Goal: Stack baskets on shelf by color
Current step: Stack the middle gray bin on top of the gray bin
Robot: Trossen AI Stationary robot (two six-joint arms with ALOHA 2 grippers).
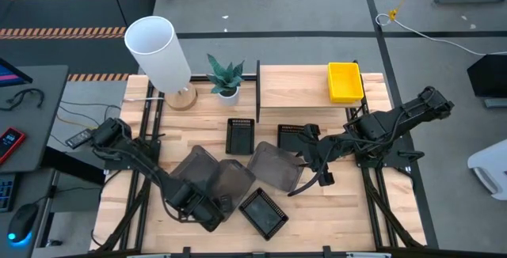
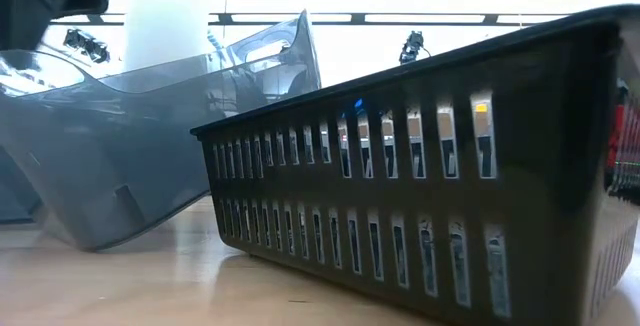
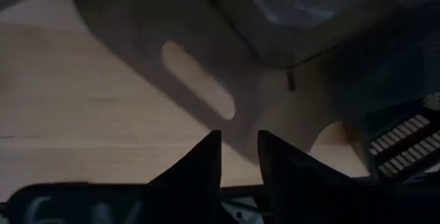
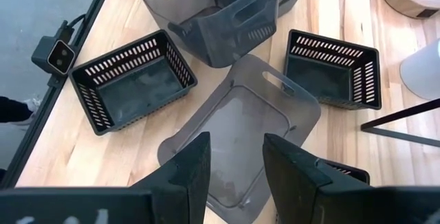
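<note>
My left gripper (image 1: 204,209) (image 3: 239,148) is at the near left of the table, part open at a smoky grey basket (image 3: 137,45) (image 2: 150,146) that leans against a second grey basket (image 1: 196,165). My right gripper (image 1: 315,172) (image 4: 240,162) is open and hovers over a third grey basket (image 1: 273,167) (image 4: 240,124), which lies flat on the table. Three black mesh baskets (image 1: 240,135) (image 1: 293,135) (image 1: 263,213) sit on the tabletop. One yellow basket (image 1: 345,81) stands on the shelf (image 1: 301,88). My left gripper's two fingers stand apart by the grey basket's end wall (image 3: 237,124), just beside the handle slot (image 3: 199,80). The basket is tilted: its rim is raised, and a lower corner (image 2: 90,236) rests on the table.
A white lamp (image 1: 162,56) and a small potted plant (image 1: 227,80) stand at the far left of the table, beside the shelf's black upright (image 1: 258,92). A black mesh basket (image 2: 450,176) fills the low view. Bare wood shows at the table's near right.
</note>
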